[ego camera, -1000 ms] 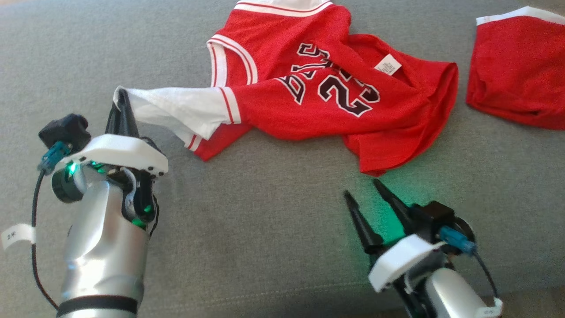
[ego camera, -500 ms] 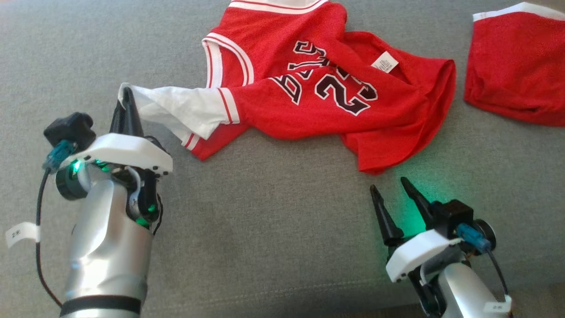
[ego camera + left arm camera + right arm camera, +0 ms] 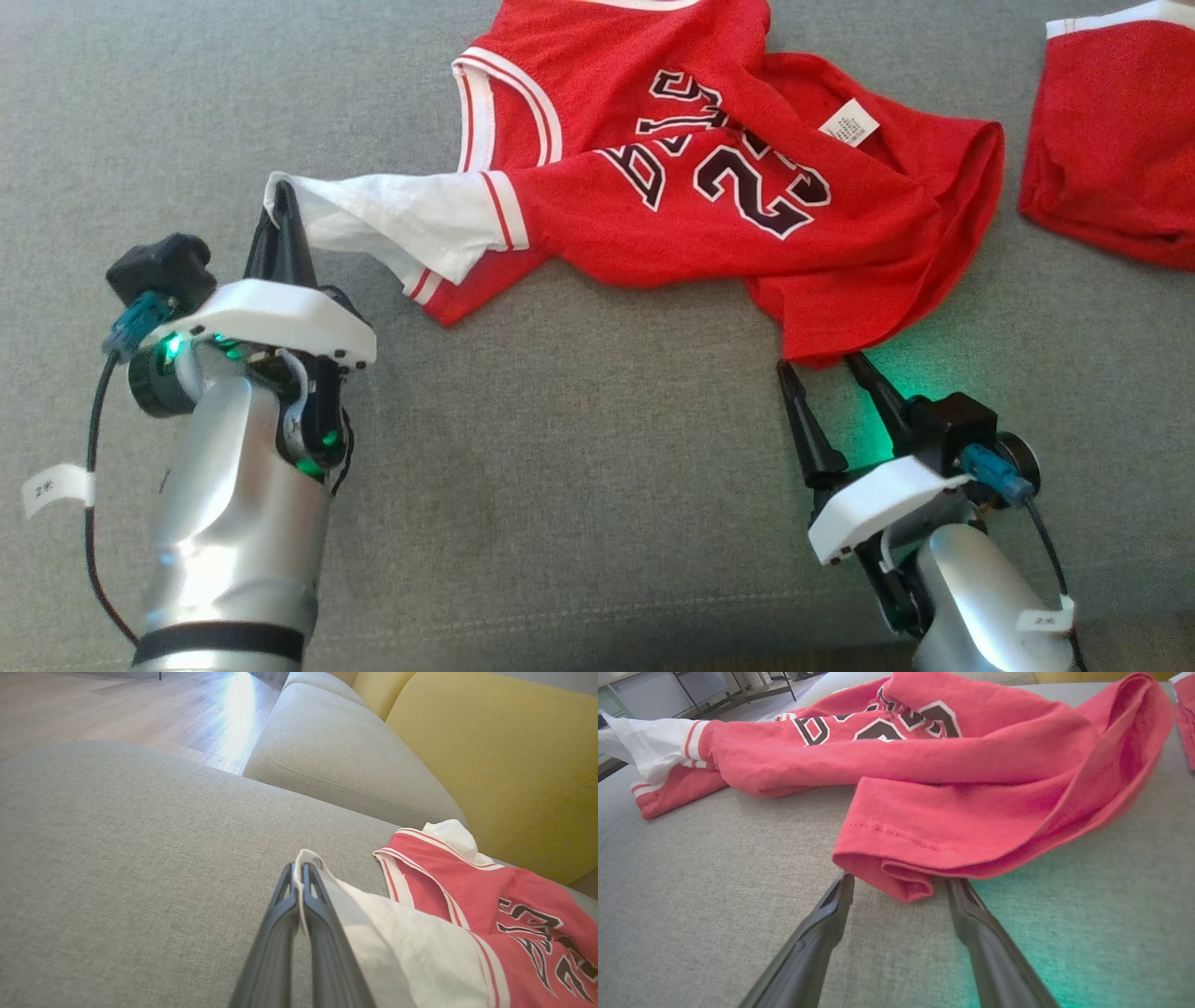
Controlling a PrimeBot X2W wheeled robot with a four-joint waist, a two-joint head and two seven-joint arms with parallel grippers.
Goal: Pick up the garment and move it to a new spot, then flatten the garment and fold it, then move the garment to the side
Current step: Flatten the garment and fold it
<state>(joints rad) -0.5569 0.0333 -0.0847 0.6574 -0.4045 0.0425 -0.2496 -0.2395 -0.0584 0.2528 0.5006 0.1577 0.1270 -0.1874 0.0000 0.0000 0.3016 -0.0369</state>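
Garment: a red jersey (image 3: 672, 215) with white trim and dark number print. It lies crumpled on the grey sofa seat (image 3: 560, 467), toward the far middle of my head view, with its body folded over itself.
Left end effector (image 3: 282, 191): its fingers are pressed together on the cuff end of the white sleeve (image 3: 392, 219). The sleeve is drawn out to my left and looks taut between the fingers and the jersey.
Right end effector (image 3: 822, 364): its fingers are spread and low over the seat, one on each side of the near hem corner (image 3: 901, 884). They have not closed on it.
Handling: I judge the cloth light, soft and limp. It should drape, bunch and stretch rather than hold a shape. It is not fragile.
Where to hold: I would pinch the hem corner just past the stitched edge. The corner is rolled under, so the fingers should take every layer there. With the sleeve cuff held opposite, the two holds can spread the jersey.
Risk: a shallow bite may slip off the rolled edge. Pulling on the sleeve alone could twist the body instead of flattening it.
Nearby: a second red cloth (image 3: 1111, 140) lies at the right, apart from the jersey.
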